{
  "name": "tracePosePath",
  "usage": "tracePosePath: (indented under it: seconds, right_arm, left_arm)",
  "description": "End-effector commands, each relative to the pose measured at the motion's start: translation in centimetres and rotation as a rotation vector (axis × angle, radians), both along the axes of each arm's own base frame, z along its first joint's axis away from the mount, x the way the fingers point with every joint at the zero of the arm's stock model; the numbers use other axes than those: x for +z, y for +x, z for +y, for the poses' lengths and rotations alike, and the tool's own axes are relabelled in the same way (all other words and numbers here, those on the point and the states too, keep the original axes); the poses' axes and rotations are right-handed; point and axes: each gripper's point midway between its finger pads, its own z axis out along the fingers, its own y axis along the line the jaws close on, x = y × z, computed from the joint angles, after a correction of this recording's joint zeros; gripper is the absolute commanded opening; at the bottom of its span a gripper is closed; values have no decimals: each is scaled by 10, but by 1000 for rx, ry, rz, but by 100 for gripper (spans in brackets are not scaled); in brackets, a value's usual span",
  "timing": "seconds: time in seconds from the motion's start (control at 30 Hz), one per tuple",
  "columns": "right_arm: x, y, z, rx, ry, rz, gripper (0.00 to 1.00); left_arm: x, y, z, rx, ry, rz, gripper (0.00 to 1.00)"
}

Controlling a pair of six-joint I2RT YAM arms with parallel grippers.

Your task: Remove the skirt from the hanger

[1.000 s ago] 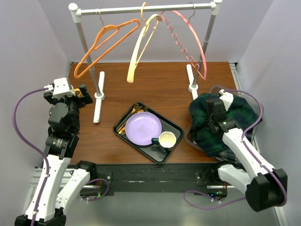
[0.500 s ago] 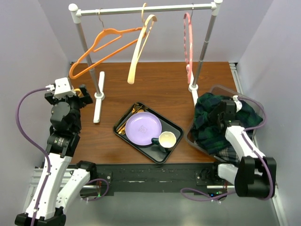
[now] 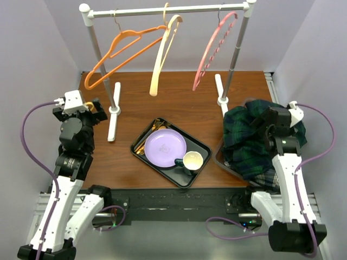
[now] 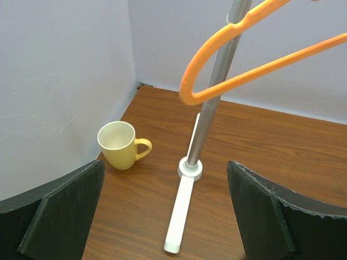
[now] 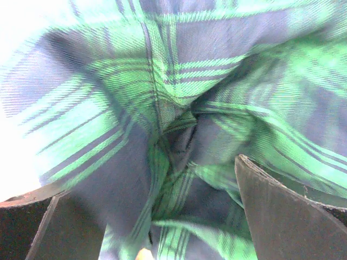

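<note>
Opened the right claw (image 5: pixel 165 214) wide since a second ago and let go of the skirt (image 3: pixel 255 141). Raised the right claw and moved it a little to the right too. Set the pink hanger (image 3: pixel 214 51) swinging to a new slant on the rail (image 3: pixel 162 11), with nothing on it.

Left the skirt in a bumpy heap in the bin (image 3: pixel 219 158) at the right side of the table (image 3: pixel 179 103). Holds the right claw just over that heap, with green and blue checks filling the wrist view and nothing pinched between the fingers. Holds the left claw (image 4: pixel 168 216) wide as well, empty, far off on the left, over the yellow mug (image 4: pixel 120 145) and the rack foot (image 4: pixel 181 216).

Looks done, or very close to it: skirt off, hanger bare.

Should feel soft, floppy and light. Will fold and sag any way it is lifted. Not slippery, not easy to break. Would slide out if only one thin layer were pinched. Better to grab a thick fold on top of the heap, or the waist edge. Cannot tell from these views where the waist edge lies.
</note>
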Motion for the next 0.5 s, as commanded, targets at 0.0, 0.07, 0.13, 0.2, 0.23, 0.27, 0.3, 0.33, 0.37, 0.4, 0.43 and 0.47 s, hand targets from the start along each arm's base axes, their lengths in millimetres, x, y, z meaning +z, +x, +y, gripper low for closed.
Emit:
tracePosePath:
  seconds: [0.0,0.07,0.13,0.2,0.23,0.27,0.3,0.33,0.37,0.4,0.43,0.47]
  right_arm:
    - [37,-23,-7,-32,-35,-26,92]
    - [51,-28,-3,-18,-18,-51,92]
    - [62,-29,1,-3,-6,-82,94]
    - [78,-31,5,16,11,-114,94]
    - [86,-29,8,29,15,-133,91]
    - [100,-24,11,53,20,-183,88]
    - [107,-19,19,110,26,-209,85]
    - [115,-14,21,133,16,-242,75]
    - [131,-3,21,149,0,-311,67]
    - [135,7,25,186,-6,-326,56]
    - [138,16,25,193,-14,-338,39]
    - [144,26,24,189,-15,-361,34]
  left_arm:
    - [8,-1,0,4,-24,-54,100]
    - [8,-2,0,5,-24,-55,100]
    - [6,-1,0,4,-23,-52,100]
    - [7,-1,0,4,-23,-52,100]
    - [7,-2,0,2,-24,-54,100]
    - [6,-2,0,2,-25,-53,100]
    - [6,-2,0,2,-26,-55,100]
    - [6,-2,-1,0,-27,-56,100]
    - [6,-2,-1,-4,-27,-56,100]
    - [6,-2,-2,-7,-30,-60,100]
    - [5,-1,-4,-17,-31,-58,100]
    - [5,-1,-5,-21,-32,-59,100]
